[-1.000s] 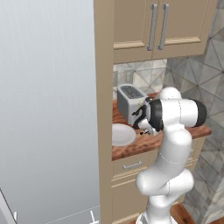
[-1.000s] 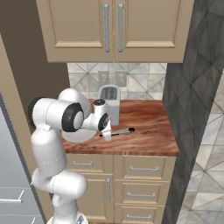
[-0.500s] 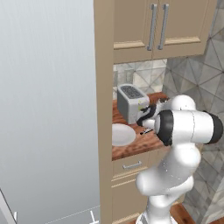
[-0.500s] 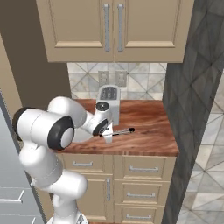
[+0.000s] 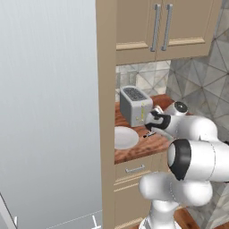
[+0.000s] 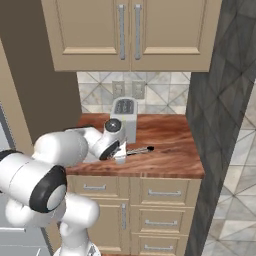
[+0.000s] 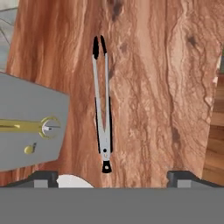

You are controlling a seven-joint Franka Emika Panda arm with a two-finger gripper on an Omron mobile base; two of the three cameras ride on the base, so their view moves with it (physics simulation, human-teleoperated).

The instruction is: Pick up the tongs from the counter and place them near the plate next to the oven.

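- Fronting the scene, beige cabinet drawers (image 6: pixel 165 192) with silver handles sit below the counter (image 6: pixel 170 155), a reddish-brown wood-grain top; the white arm rises before them from the lower left of the right base view.
- Gripper (image 6: pixel 120 156): hangs low over the near left part of the counter, just right of the plate and just in front of the toaster. In the hand view its two dark finger tips (image 7: pixel 43 177) stand far apart at the bottom corners, so the gripper (image 7: pixel 111 177) is spread wide and holds nothing.
- Tongs (image 7: pixel 101 105): lie flat on the bare wood, between the spread tips but beyond them, untouched. The hinged end with its small black tab points toward the hand; the two black tips lie at the far end, slightly parted. In the right base view the tongs (image 6: pixel 140 150) run rightward from the gripper, black tips at the right; in the left base view the tongs (image 5: pixel 150 133) show just below the hand.
- Plate (image 5: pixel 124 137): a plain round white plate, flat at the left end of the counter beside the tall beige side panel (image 5: pixel 106 112); its rim shows as a white arc (image 7: pixel 74 181) at the bottom of the hand view.
- Toaster (image 6: pixel 124 117): a boxy silver unit standing behind the gripper, against the tiled backsplash (image 6: pixel 160 95).
- Upper cabinets (image 6: pixel 130 32): two beige doors with vertical silver handles, above the backsplash.
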